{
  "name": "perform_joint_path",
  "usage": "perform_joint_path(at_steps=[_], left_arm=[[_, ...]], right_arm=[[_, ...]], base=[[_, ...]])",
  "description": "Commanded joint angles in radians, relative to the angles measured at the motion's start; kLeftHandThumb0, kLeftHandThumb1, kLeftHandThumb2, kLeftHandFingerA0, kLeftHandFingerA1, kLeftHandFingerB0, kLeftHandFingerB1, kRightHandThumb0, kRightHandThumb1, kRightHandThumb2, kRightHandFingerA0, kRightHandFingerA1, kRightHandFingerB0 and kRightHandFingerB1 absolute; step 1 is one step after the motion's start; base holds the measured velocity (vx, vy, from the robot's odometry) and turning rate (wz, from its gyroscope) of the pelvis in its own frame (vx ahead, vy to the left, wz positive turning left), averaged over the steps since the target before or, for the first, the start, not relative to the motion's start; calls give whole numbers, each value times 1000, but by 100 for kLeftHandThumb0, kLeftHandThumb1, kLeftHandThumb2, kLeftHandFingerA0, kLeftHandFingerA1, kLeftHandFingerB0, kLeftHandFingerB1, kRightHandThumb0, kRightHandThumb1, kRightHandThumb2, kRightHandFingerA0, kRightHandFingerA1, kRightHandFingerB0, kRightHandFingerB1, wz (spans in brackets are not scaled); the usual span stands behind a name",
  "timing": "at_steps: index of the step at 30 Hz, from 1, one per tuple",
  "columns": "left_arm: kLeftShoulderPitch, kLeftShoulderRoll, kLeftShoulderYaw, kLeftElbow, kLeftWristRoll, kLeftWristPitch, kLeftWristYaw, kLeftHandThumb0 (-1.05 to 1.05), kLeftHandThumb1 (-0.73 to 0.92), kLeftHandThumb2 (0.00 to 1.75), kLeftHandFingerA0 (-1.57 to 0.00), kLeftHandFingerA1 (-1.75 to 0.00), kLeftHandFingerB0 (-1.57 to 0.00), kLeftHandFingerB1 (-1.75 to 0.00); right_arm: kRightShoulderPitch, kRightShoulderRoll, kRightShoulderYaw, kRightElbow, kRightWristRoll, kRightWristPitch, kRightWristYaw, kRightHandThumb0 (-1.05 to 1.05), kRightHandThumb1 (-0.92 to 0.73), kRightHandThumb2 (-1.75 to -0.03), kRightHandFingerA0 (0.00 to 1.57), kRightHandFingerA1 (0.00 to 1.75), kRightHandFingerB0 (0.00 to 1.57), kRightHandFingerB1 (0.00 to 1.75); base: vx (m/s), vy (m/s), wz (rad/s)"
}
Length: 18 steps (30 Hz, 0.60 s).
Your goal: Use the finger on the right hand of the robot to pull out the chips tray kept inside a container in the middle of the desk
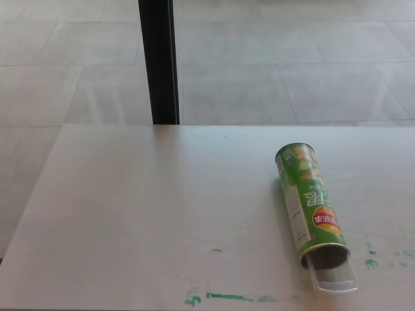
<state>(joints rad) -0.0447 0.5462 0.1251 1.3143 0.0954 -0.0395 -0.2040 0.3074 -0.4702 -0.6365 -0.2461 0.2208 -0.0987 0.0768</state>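
A green chips can [309, 202] lies on its side on the white desk [142, 214], right of the middle, its open mouth toward the near edge. A clear plastic tray [334, 275] sticks out a short way from that mouth, reaching toward the desk's front edge. No chips lie in the part of the tray that sticks out. Neither of my hands shows in the head view.
A black post [159, 61] stands behind the desk's far edge, over a tiled floor [292, 71]. Green paint smears [230, 297] mark the desk near the front edge and right of the can.
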Motion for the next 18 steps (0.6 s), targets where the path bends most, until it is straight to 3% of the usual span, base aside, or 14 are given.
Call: perform_joint_path(at_steps=[1,5,10,18], left_arm=[[8,7,-2,7,1,-9,-8,-48,71,61,-48,-61,-51,-50],[3,10,3,5,-3,-9,-9,-49,69,61,-52,-64,-52,-51],[6,9,5,2,-6,-12,-13,-47,71,60,-45,-61,-48,-50],[4,5,2,8,3,-10,-1,-47,70,61,-54,-66,-52,-54]], right_arm=[[48,3,202,-275,-126,54,59,-7,-61,-59,87,91,30,38],[73,-2,288,-285,-207,43,56,-12,-60,-57,91,93,31,35],[76,3,378,-284,-243,42,58,-13,-59,-57,91,101,31,39],[54,-33,492,-238,-368,36,77,-9,-60,-57,91,105,31,39]], base=[[0,0,0],[0,0,0],[0,0,0],[0,0,0]])
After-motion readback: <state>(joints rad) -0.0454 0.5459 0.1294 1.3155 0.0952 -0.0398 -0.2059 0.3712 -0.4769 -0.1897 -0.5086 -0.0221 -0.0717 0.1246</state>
